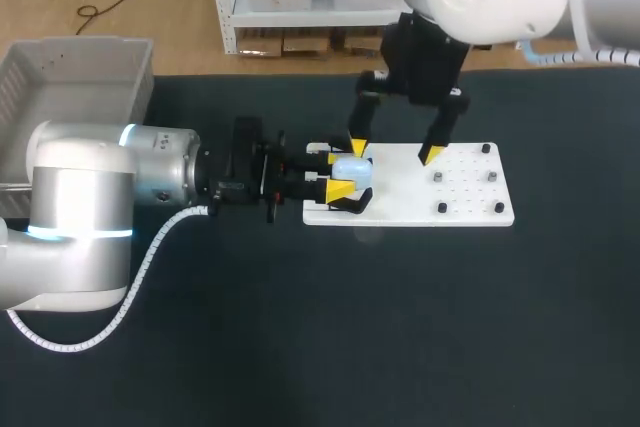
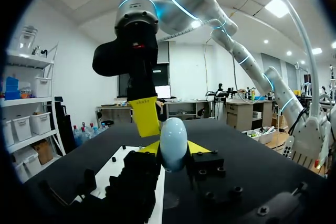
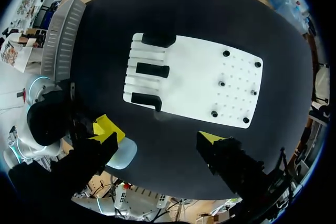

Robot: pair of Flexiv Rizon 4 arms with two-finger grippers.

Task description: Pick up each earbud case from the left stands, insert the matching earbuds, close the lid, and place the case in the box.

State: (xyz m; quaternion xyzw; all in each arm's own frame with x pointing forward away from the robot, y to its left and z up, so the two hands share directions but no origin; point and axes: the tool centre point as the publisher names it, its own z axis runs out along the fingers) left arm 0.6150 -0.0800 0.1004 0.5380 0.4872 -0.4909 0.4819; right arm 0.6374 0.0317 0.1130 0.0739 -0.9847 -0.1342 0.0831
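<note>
Squarely inside left end effector (image 1: 340, 174), earbud case (image 1: 353, 171).

Left arm (image 1: 90, 197) lies across the table's left side, its left gripper (image 1: 340, 174) clamped on the earbud case (image 1: 353, 171) at the white board's (image 1: 400, 192) left edge, which bars that edge. Right gripper (image 1: 394, 151) hangs spread above, one yellow fingertip (image 1: 357, 146) just beside the case, blocking descent there. Black stands (image 3: 152, 70) crowd the left edge and low pegs (image 1: 441, 208) dot the right end, with bare board between. Wide free tabletop (image 1: 400, 327) on the near side. Grey box (image 1: 80, 67) at the far left corner is open from above.
</note>
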